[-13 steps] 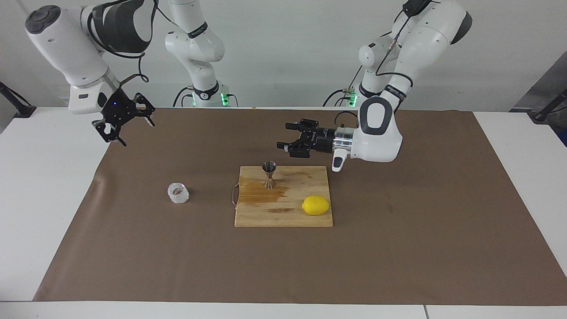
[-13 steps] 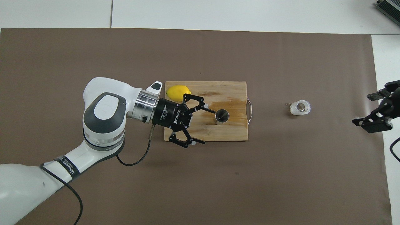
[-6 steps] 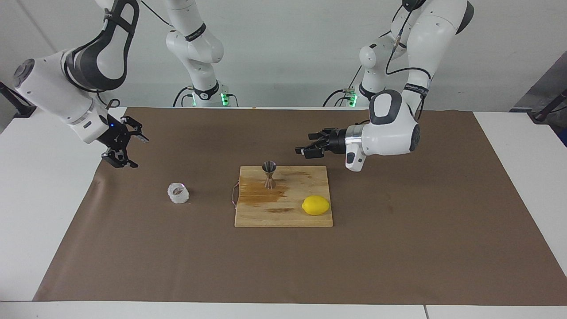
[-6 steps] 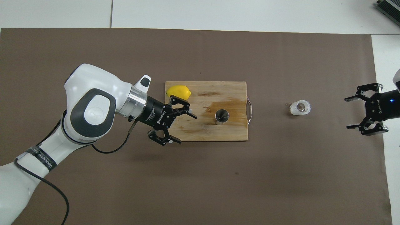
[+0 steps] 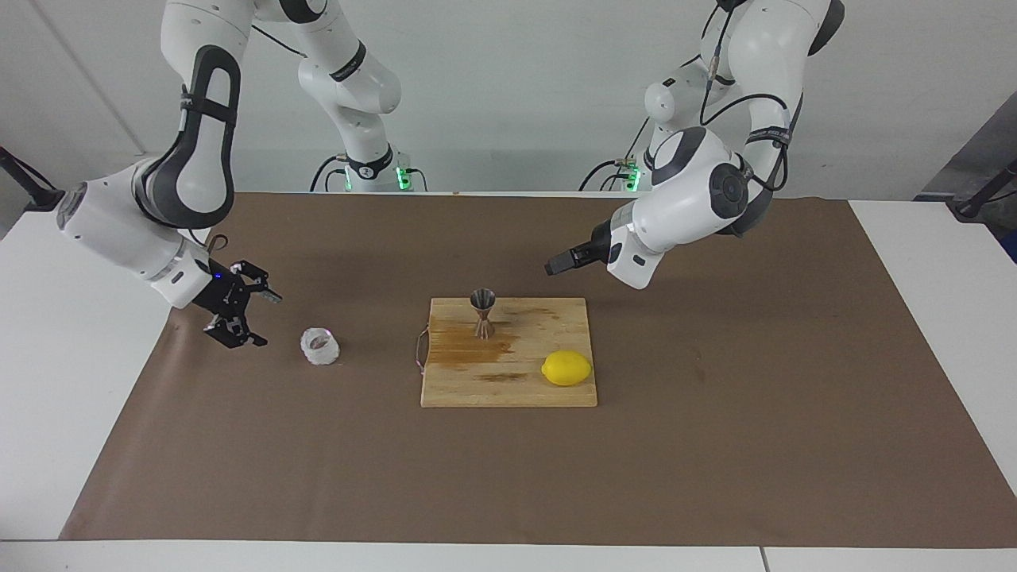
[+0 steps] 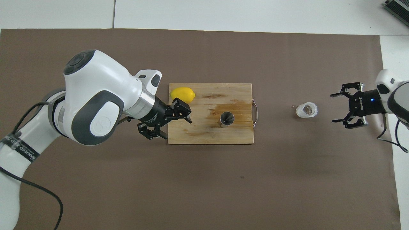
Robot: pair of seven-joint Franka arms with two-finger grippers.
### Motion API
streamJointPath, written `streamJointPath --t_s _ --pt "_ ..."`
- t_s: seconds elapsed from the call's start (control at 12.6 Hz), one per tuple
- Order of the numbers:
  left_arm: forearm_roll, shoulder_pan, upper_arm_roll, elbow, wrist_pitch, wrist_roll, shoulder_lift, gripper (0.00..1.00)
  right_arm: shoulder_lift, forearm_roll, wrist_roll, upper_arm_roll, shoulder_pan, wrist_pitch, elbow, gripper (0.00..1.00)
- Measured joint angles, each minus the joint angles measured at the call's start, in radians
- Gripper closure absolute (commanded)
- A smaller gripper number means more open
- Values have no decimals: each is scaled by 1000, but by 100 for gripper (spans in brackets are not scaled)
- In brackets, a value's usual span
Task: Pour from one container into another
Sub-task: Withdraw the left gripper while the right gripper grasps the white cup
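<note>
Evidently the right hand was still coming down toward the glass cup, fingers apart and lined up on it, presumably to grasp it for the pour; no contact yet. Left hand hung over the cutting board's edge, fingers apart, holding nothing, apparently waiting. Cup: small, squat, clear, faceted frosty wall, upright on the worktop's brown paper toward the right arm's end. Steel jigger, hourglass-shaped, stood upright on the board, lemon near it.
</note>
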Motion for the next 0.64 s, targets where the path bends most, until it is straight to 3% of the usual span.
streamJointPath --t_s 0.24,0.64 --pt "135 0 -23 57 -70 20 -1 0 80 76 -53 1 24 27 1 0" --pt "257 0 -52 83 -159 20 -48 0 88 82 -88 1 38 28 -7 0"
